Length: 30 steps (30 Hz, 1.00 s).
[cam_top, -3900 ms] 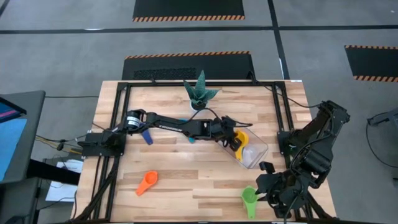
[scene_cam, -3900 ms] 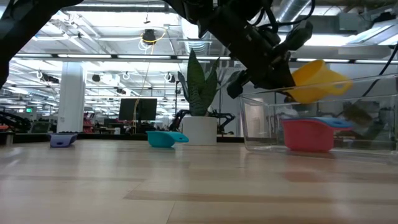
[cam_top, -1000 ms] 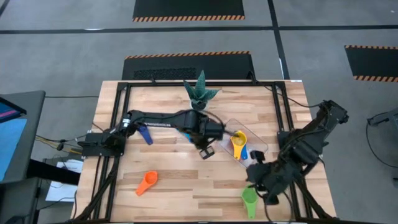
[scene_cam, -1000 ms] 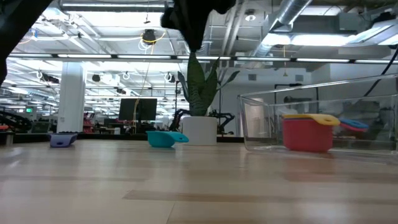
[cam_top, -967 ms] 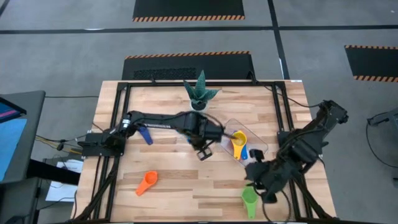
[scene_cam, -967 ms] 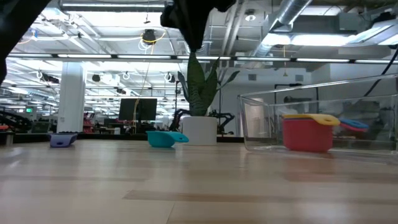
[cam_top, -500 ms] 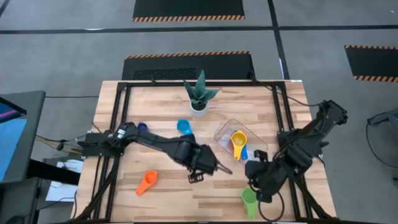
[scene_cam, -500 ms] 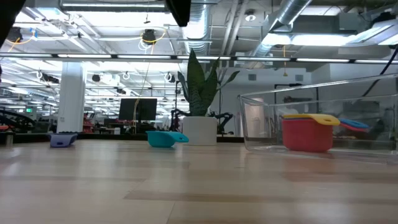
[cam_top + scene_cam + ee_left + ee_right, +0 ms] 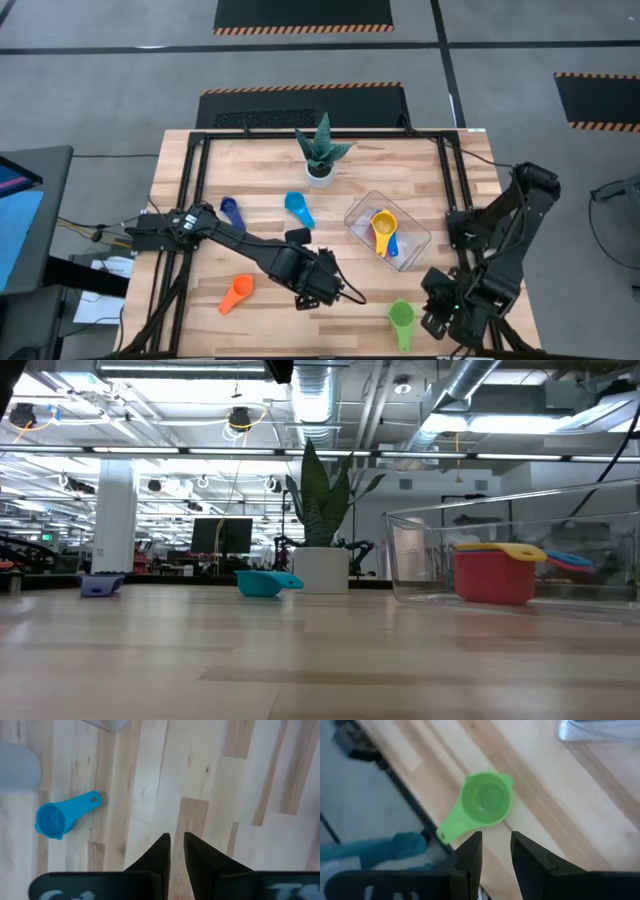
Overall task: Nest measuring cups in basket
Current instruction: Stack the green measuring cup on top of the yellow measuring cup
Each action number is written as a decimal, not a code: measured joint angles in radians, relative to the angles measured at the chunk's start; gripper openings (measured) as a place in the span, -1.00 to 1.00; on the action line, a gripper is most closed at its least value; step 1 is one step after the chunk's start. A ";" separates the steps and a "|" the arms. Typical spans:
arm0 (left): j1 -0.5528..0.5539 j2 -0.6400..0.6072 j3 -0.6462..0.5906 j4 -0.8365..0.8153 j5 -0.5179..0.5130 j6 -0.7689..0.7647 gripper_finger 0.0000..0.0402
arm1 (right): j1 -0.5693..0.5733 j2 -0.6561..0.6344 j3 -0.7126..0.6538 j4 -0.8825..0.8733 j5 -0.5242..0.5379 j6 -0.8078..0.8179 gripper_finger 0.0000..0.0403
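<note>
Basket (image 9: 422,238): clear tub on the right half of the table (image 9: 270,160), just in front and to the right of the white plant pot (image 9: 319,176)

Cups in basket: red cup (image 9: 492,576) at the bottom, a blue cup seated in it, yellow cup on top; whether any more sit under these cannot be told

Cups still loose on the table, four seen:
- light blue cup (image 9: 296,207), in front of the pot, toward the left
- dark blue cup (image 9: 230,210), further left, near the left arm's base
- orange cup (image 9: 237,293), near the front edge, left side
- green cup (image 9: 401,317), at the front edge, right side, mouth up

Left gripper (image 9: 322,285): over bare wood near the table's middle front, well apart from every cup; fingers nearly together with only a thin slit between them, holding nothing

Right gripper (image 9: 496,845): hovering well above the table, to the right of the green cup, fingers parted a little, nothing between them

Progress: judged nearly half done; three cups placed, four to collect. The green cup looks like the next pick for the right arm, the orange or light blue for the left
</note>
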<state>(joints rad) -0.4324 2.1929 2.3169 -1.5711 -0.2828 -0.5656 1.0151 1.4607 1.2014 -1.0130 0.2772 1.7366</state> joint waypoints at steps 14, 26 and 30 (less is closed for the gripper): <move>0.002 0.000 0.000 0.000 -0.054 0.027 -0.79 | -0.031 0.001 -0.230 0.254 0.014 0.017 -0.37; 0.002 0.000 0.000 0.000 -0.070 0.028 -0.79 | -0.035 0.001 -0.328 0.402 0.013 -0.048 -0.37; 0.002 0.000 0.000 0.000 -0.070 0.034 -0.79 | -0.034 0.001 -0.369 0.493 0.010 -0.099 -0.37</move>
<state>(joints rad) -0.4301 2.1933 2.3169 -1.5711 -0.3527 -0.5316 0.9813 1.4612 0.8323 -0.5198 0.2869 1.6375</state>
